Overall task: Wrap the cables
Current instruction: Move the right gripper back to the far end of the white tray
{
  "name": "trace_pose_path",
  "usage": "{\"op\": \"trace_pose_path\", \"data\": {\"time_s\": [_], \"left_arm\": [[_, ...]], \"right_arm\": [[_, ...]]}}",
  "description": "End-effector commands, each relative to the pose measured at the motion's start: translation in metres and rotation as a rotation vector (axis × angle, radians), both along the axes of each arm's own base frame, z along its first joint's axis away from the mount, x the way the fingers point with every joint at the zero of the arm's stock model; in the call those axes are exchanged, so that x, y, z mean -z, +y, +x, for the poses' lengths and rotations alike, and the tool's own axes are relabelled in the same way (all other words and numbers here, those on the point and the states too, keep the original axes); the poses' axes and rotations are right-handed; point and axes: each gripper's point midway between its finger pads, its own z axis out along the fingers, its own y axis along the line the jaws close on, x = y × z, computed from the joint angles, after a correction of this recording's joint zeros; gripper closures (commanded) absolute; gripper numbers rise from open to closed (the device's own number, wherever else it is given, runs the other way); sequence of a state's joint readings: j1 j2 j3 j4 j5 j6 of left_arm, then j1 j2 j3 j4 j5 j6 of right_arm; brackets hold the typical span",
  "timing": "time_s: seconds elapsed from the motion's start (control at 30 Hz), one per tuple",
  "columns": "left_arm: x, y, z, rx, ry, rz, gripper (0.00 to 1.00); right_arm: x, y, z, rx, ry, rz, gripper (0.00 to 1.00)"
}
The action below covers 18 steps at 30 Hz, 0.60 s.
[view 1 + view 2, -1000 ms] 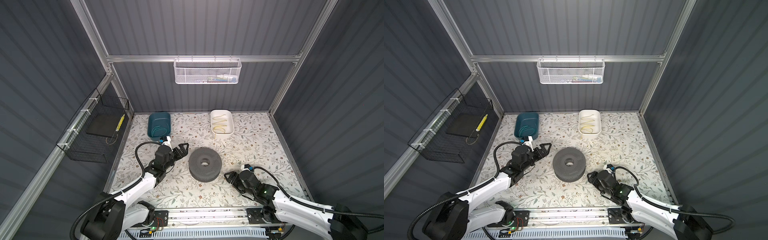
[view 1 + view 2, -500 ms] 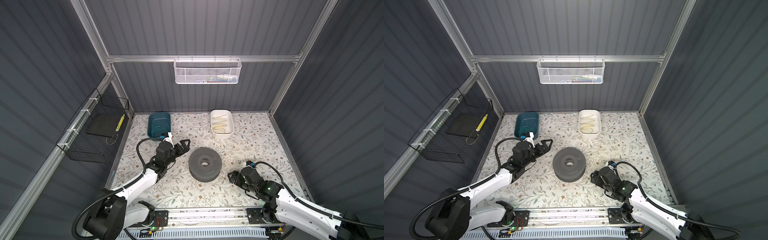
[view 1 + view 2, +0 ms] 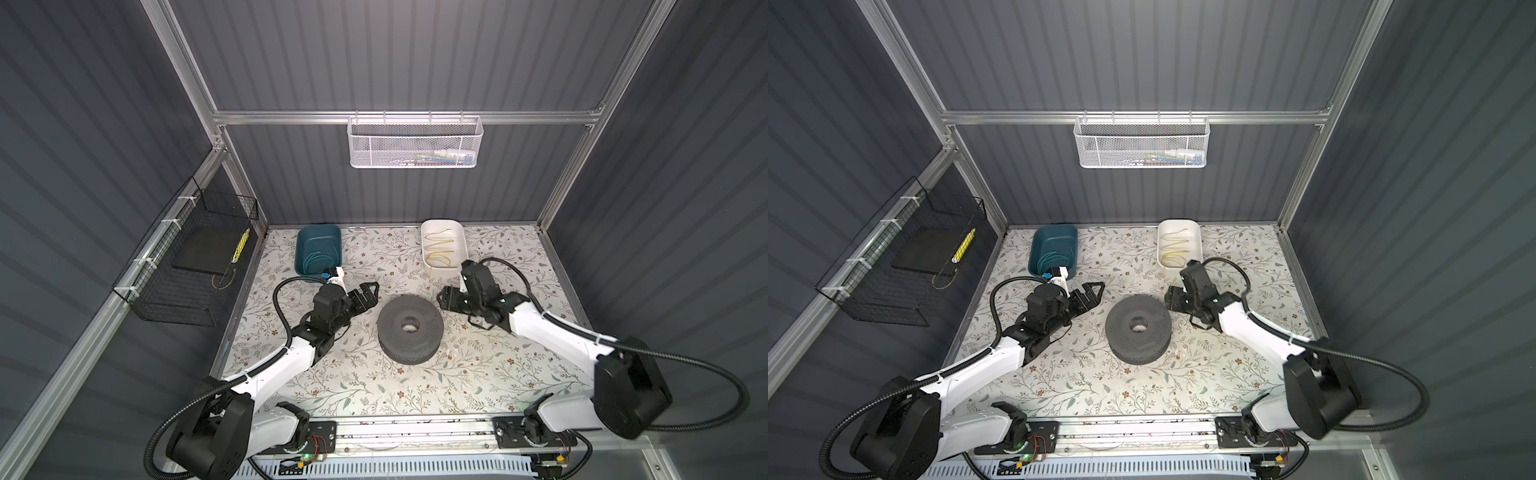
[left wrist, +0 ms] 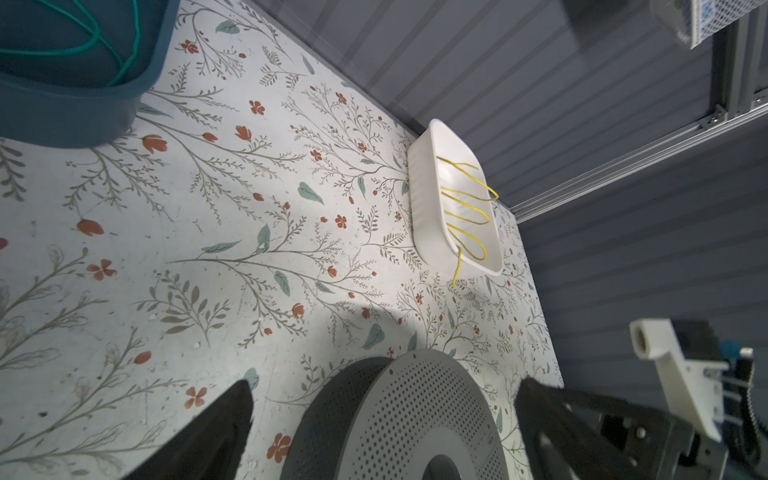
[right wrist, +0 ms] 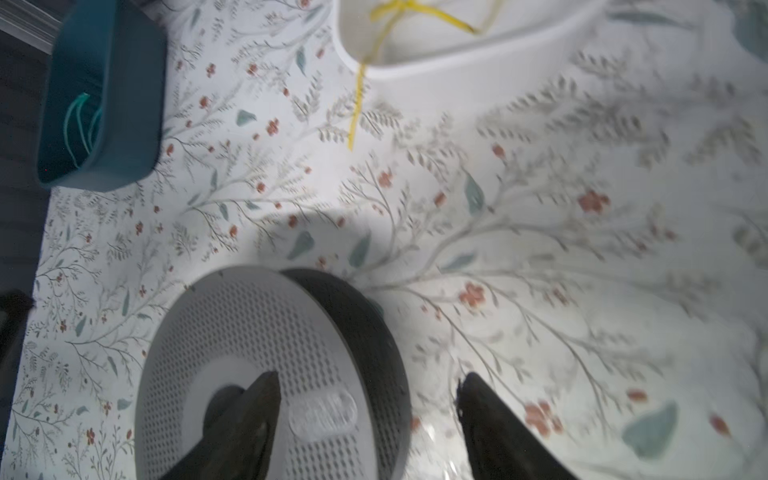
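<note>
The cable (image 3: 440, 251) lies in loose loops in the white tray (image 3: 441, 221) by the back wall, one end hanging over the near rim onto the table (image 3: 374, 386). The spool (image 3: 390, 324) sits mid-table, apart from both trays, with bare floral surface all round and a wide strip in front. The left gripper (image 3: 368, 291) is just left of the spool, jaws spread wide and empty. The right gripper (image 3: 443, 297) is at the spool's far right edge, between it and the white tray. Its jaws are apart and hold nothing, and both fingers are beside the spool's edge. The teal tray (image 3: 318, 232) at back left holds green wire (image 3: 318, 262). Ribbed grey walls close three sides.
</note>
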State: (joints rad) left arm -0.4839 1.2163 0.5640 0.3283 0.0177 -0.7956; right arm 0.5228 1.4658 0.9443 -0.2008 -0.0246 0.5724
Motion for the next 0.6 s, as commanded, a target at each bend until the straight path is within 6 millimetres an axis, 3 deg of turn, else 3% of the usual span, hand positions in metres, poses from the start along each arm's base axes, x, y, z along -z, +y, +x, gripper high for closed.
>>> {"op": "trace_pose_path", "data": {"time_s": [0.0,0.1,0.23,0.33,0.57], "left_arm": [[0.005,-0.002,-0.001,0.013,0.006,0.016,0.00],[0.006,0.003,-0.005,-0.004,0.002,0.014,0.01],[0.008,0.014,-0.015,-0.021,-0.006,0.035,0.01],[0.007,0.024,-0.020,-0.052,-0.016,0.054,0.01],[-0.010,0.028,-0.025,-0.052,-0.070,0.065,0.01]], "right_arm": [[0.003,0.024,0.026,-0.108,-0.010,-0.026,0.31],[0.014,0.051,0.034,-0.169,0.031,0.008,0.35],[0.028,0.079,0.019,-0.254,0.061,0.025,0.49],[0.033,0.084,0.007,-0.268,0.091,0.052,0.57],[0.034,0.080,-0.009,-0.267,0.137,0.076,0.58]]}}
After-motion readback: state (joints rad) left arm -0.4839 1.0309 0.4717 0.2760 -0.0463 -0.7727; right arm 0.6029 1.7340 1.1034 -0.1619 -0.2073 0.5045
